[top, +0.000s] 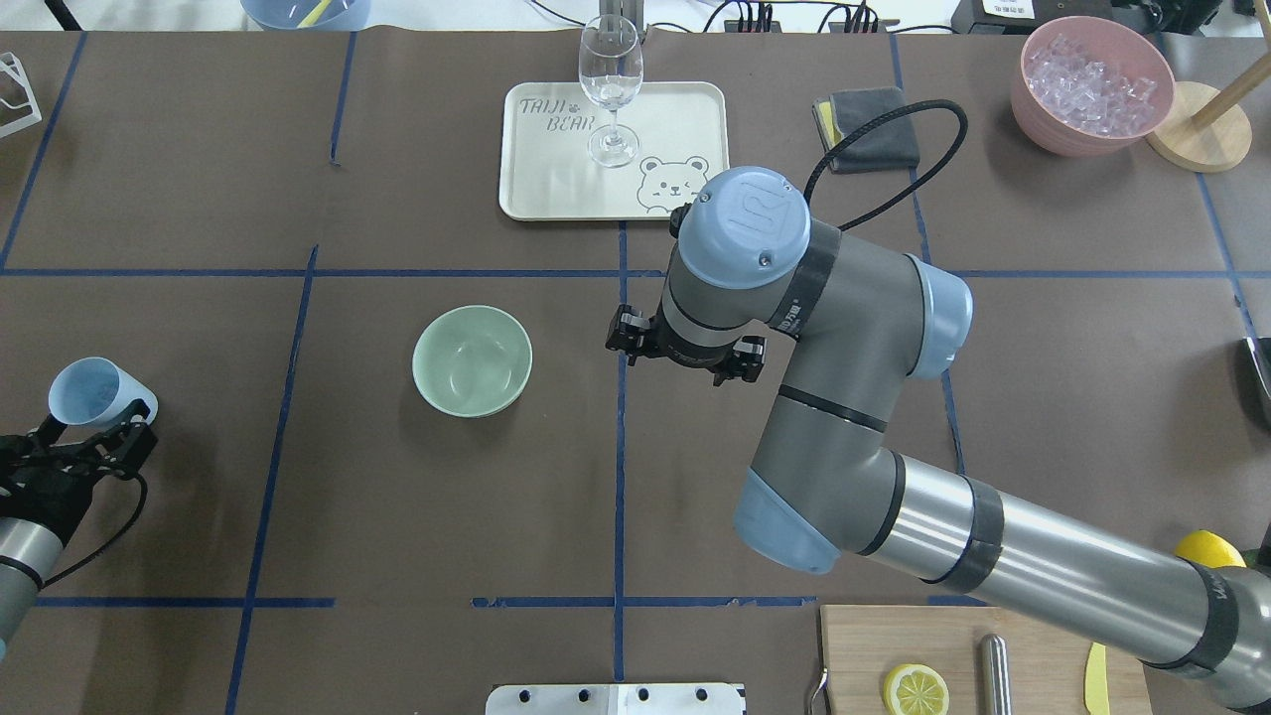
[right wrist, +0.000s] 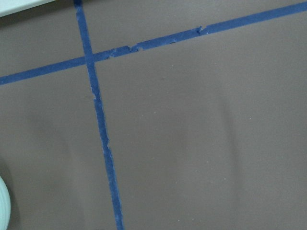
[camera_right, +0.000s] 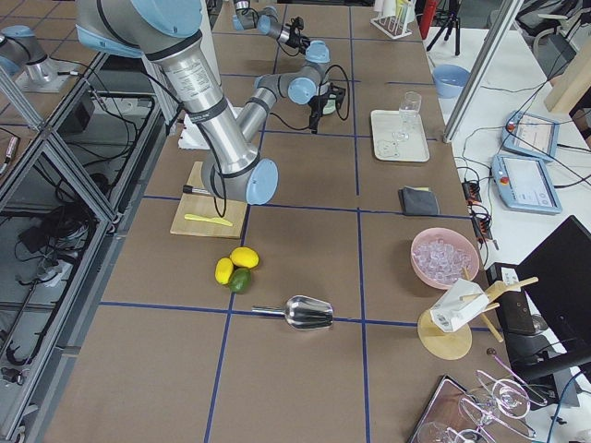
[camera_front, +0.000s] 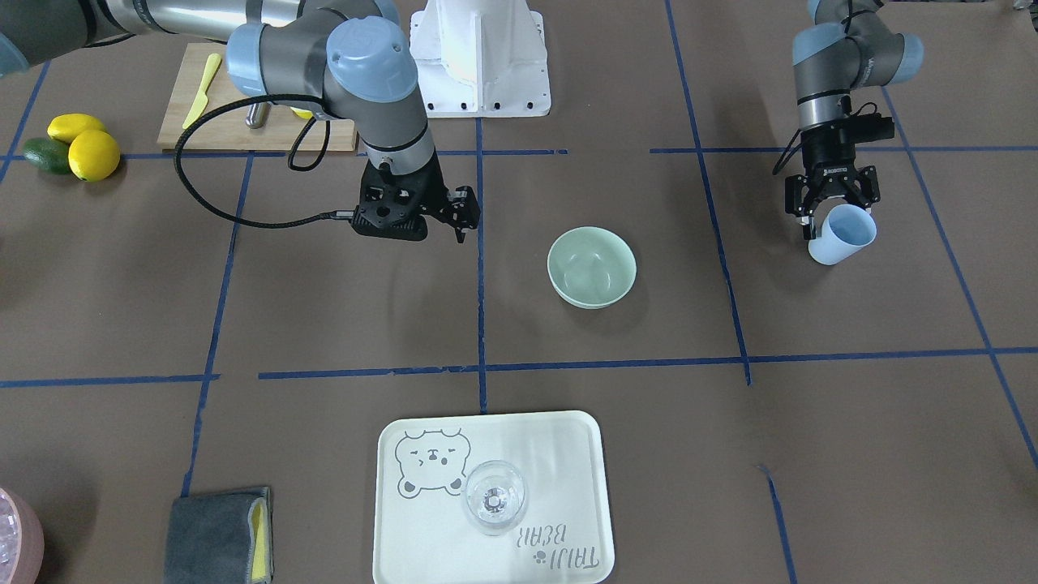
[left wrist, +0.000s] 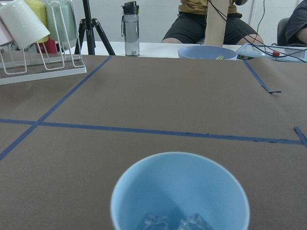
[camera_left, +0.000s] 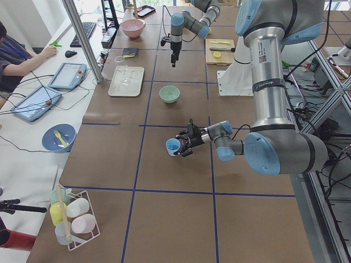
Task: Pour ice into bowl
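Observation:
My left gripper [top: 94, 422] is open around a light blue cup [top: 91, 390] at the table's left side, also seen in the front view [camera_front: 843, 234]. The cup is upright, its mouth pointing up. A few clear ice cubes [left wrist: 168, 223] lie at its bottom in the left wrist view. The pale mint-green bowl [top: 472, 359] stands empty near the table's middle, well apart from the cup and to its right. My right gripper [camera_front: 462, 217] points down at bare table just right of the bowl; its fingers are open and empty.
A white tray [top: 556, 194] with a wine glass [top: 609, 89] sits beyond the bowl. A pink container of ice [top: 1092, 79] and a grey cloth [top: 866, 129] are at the far right. A cutting board [top: 1033, 645] lies near the robot's base, right side.

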Controlling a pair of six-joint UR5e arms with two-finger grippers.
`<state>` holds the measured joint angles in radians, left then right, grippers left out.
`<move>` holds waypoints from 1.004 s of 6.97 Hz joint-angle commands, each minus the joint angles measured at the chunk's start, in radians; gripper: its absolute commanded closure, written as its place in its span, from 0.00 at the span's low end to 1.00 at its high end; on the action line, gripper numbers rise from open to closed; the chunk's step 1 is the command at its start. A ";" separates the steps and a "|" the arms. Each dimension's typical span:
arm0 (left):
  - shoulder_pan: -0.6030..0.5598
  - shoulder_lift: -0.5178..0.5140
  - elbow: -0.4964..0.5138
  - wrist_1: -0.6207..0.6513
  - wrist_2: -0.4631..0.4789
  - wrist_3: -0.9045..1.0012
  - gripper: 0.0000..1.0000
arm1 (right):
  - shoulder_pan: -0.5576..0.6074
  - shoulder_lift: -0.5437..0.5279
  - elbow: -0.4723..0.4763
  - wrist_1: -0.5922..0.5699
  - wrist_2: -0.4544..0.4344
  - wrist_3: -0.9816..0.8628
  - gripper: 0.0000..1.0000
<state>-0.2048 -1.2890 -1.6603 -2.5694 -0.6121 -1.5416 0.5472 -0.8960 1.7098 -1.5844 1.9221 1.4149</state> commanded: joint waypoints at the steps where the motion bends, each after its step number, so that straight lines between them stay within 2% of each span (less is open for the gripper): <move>1: -0.028 -0.036 0.043 -0.002 0.000 0.021 0.04 | 0.005 -0.011 0.007 0.000 0.000 -0.005 0.00; 6: -0.047 -0.055 0.063 -0.009 -0.003 0.066 0.04 | 0.010 -0.008 0.005 0.001 0.000 -0.007 0.00; 7: -0.051 -0.068 0.063 -0.009 -0.005 0.089 0.09 | 0.010 -0.008 0.005 0.001 0.000 -0.007 0.00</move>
<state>-0.2519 -1.3429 -1.5976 -2.5774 -0.6155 -1.4784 0.5562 -0.9036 1.7145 -1.5831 1.9217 1.4082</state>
